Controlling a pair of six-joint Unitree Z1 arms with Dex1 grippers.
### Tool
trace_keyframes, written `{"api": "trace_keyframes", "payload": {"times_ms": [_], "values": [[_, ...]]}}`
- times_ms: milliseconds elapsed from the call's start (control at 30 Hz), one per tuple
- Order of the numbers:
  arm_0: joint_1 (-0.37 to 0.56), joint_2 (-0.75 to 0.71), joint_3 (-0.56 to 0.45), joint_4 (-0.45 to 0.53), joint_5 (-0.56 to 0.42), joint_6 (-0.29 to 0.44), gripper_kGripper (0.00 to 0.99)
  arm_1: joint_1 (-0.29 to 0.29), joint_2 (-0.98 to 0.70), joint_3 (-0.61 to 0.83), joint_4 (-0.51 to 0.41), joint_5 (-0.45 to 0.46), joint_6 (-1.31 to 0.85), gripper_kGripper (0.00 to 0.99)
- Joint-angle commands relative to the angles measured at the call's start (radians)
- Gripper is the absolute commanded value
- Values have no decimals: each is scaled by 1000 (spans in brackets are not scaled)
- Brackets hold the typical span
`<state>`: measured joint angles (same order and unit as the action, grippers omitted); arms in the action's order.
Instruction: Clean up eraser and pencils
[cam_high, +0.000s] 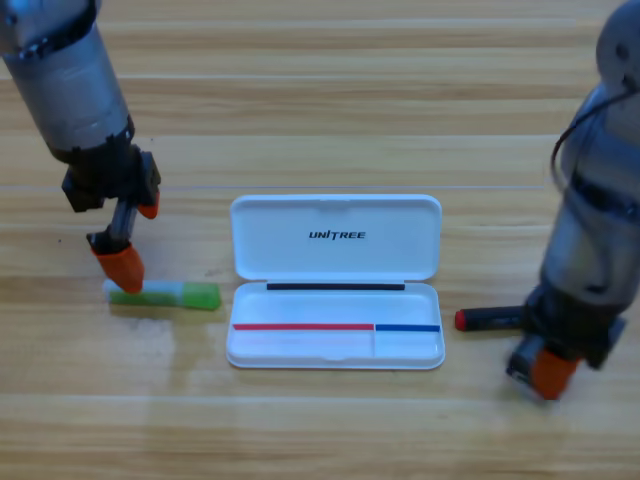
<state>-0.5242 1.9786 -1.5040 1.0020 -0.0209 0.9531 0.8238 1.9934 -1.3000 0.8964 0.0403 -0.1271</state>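
Note:
The light green pencil lies flat on the table, left of the open white case. My left gripper is open and points down at it, its lower orange jaw tip above the pencil's left end. The black pencil with a red end lies right of the case. Its right part is hidden under my right gripper, which stands low over it with one orange jaw showing. The eraser is mostly hidden at my right gripper's jaws.
The case's lid is folded back flat toward the far side, between the two arms. A black cable loops along the right arm. Bare wooden table lies in front of the case and behind it.

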Motion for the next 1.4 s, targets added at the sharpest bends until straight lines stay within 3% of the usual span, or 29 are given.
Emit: {"api": "trace_keyframes", "payload": {"times_ms": [33,233,533,900,1033,1200,1300,1367,1400], "values": [[9,49,76,-72,-8,3,990,49,-90,-188,196,44,-200,0],[9,62,137,-148,-7,18,990,74,71,-375,251,78,-440,0],[9,103,153,-184,-2,53,990,77,252,-535,251,49,-562,0],[9,118,214,-276,4,93,983,60,326,-555,251,30,-598,0],[9,117,237,-312,6,102,927,58,334,-550,251,27,-598,0],[9,94,274,-368,12,113,673,58,327,-535,251,29,-598,0],[9,88,277,-370,27,144,356,54,331,-532,251,27,-598,0],[9,83,274,-370,47,148,20,51,334,-530,251,26,-598,0],[9,78,275,-370,59,148,0,49,335,-530,251,24,-598,0]]}}
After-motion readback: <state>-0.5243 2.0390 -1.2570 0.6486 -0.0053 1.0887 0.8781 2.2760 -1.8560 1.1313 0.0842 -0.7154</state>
